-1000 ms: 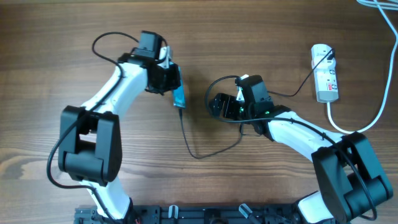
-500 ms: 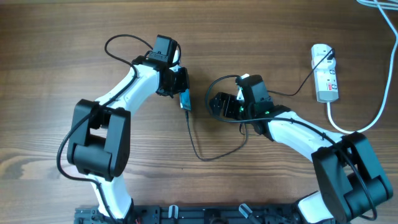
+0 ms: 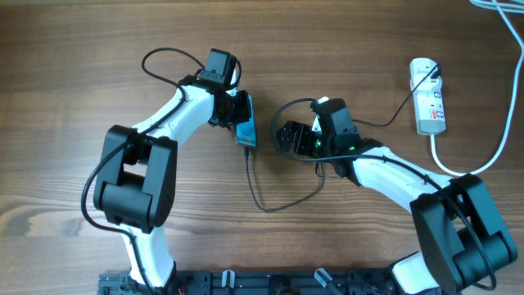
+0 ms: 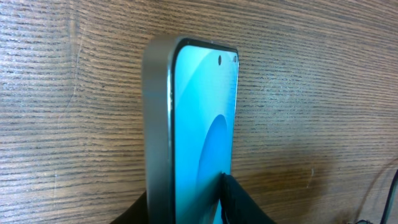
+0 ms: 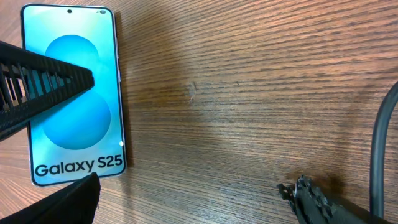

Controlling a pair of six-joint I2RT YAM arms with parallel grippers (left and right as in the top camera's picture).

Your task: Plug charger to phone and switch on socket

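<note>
- Left arm: rises from the lower left of the overhead frame, forearm slanting up and right, wrist bent down at centre; left gripper (image 3: 242,117) sits at the upper end of the phone (image 3: 246,133)
- Fingers (image 4: 239,202) of the left gripper: one on each side of the phone, narrow gap; clamped or loose, cannot tell
- Right arm: reaches from lower right to centre; right gripper (image 3: 283,139) points left, just beside the phone, jaws wide, holding nothing
- Phone: centre of frame, screen lit
- Charger (image 3: 260,199): loops from the phone's lower end, below the right gripper, to the socket (image 3: 428,98) at upper right; whether the tip is seated cannot be told
</note>
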